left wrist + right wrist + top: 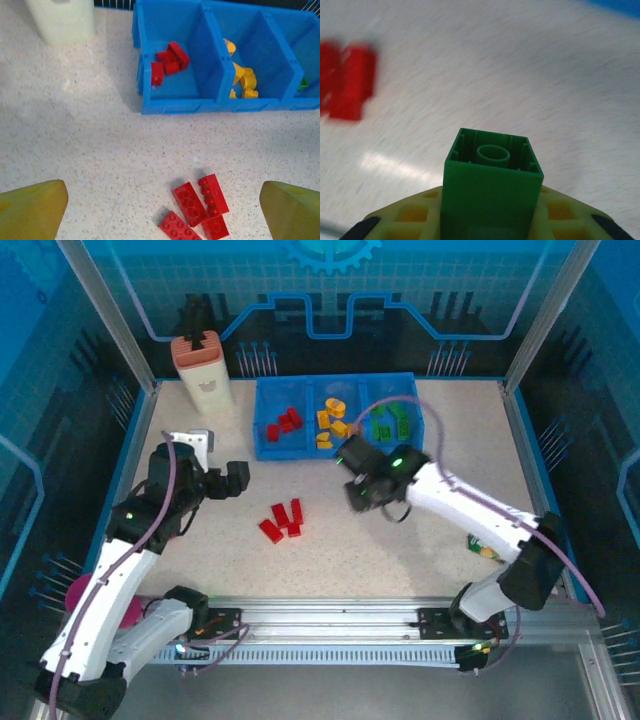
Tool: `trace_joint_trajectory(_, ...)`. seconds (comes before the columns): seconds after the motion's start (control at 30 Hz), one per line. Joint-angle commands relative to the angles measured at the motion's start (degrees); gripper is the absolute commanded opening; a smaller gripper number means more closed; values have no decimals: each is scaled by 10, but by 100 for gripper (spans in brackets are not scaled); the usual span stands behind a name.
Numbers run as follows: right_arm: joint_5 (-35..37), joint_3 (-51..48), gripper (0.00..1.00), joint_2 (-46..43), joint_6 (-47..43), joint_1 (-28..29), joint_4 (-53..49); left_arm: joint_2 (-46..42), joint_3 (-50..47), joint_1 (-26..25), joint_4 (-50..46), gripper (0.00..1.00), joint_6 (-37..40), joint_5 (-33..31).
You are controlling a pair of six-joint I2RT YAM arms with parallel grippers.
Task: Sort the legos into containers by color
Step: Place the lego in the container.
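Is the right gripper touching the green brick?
Touching. In the right wrist view the right gripper has its jaws shut on the green brick, no gap either side.

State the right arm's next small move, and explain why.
Probably carry the green brick over to the tray's right compartment. The right gripper is shut on the brick above the table, and the other green bricks lie in that compartment.

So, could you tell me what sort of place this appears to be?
Most likely a robotics lab test cell: aluminium frame posts and blue printed panels enclose a speckled table, and a blue tray holds toy bricks sorted by colour.
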Motion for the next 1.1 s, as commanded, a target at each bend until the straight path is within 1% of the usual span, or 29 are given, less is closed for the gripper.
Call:
trace_joint_trajectory(0.0,12,-10,27,5,-133,-101,93,-1,-39,-32,-24,99,-103,-23)
trace_joint_trajectory(0.07,-7,-4,27,26,-161,-159,162,-2,-59,-66,-23,99,-124,-48)
trace_joint_trajectory(0.13,-65,8,27,65,-170,-211,232,9,-76,-94,-20,99,-148,-57)
trace_joint_trajectory(0.23,-76,80,27,154,-181,-249,254,45,-78,-129,-22,99,-185,-49)
trace_joint_trajectory(0.33,-89,153,27,228,-199,-259,263,75,-82,-171,-19,99,-217,-55)
trace_joint_trajectory(0.47,-90,251,28,318,-211,-268,242,110,-100,-205,0,99,-259,-40)
trace_joint_trajectory(0.6,-92,321,32,386,-221,-270,222,160,-111,-240,0,99,-298,-41)
trace_joint_trajectory(0.73,-101,350,38,415,-224,-269,218,211,-109,-276,22,95,-327,-34)
trace_joint_trajectory(0.87,-102,366,47,428,-232,-269,214,265,-84,-306,42,93,-365,-26)
trace_joint_trajectory(1.07,-87,371,56,420,-241,-270,216,339,-54,-329,53,85,-407,-22)
